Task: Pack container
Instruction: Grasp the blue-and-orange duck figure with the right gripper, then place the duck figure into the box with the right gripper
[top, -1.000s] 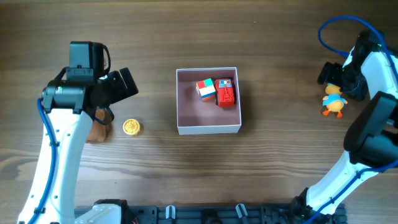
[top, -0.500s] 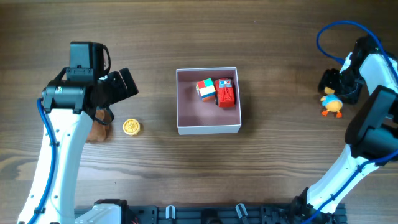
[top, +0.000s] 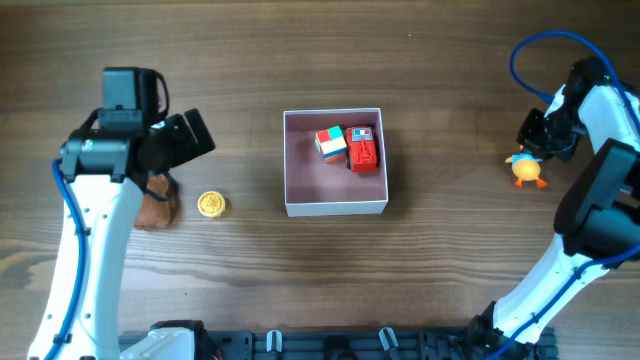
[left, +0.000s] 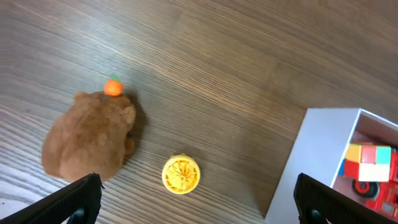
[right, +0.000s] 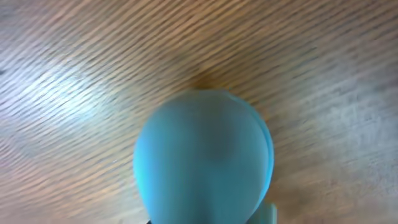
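The nearest items on the brown wood-grain counter (top: 420, 280) are at the left: a brown plush toy (top: 150, 212) and, just right of it, a small yellow round disc (top: 210, 204). They lie apart.

At centre stands the container (top: 335, 208), a square shallow box with white walls and a pink inside. Its far right part holds a multicoloured cube (top: 331, 142) beside a red toy vehicle (top: 364, 150).

At far right stands a yellow-orange toy duck (top: 527, 170).

The left end effector (top: 188, 138) is above the plush toy, released, its fingers (left: 78, 199) spread wide and holding nothing.

The right end effector (top: 540, 132) is just beyond the duck. It is clenched. The right wrist view shows a blurred teal dome.
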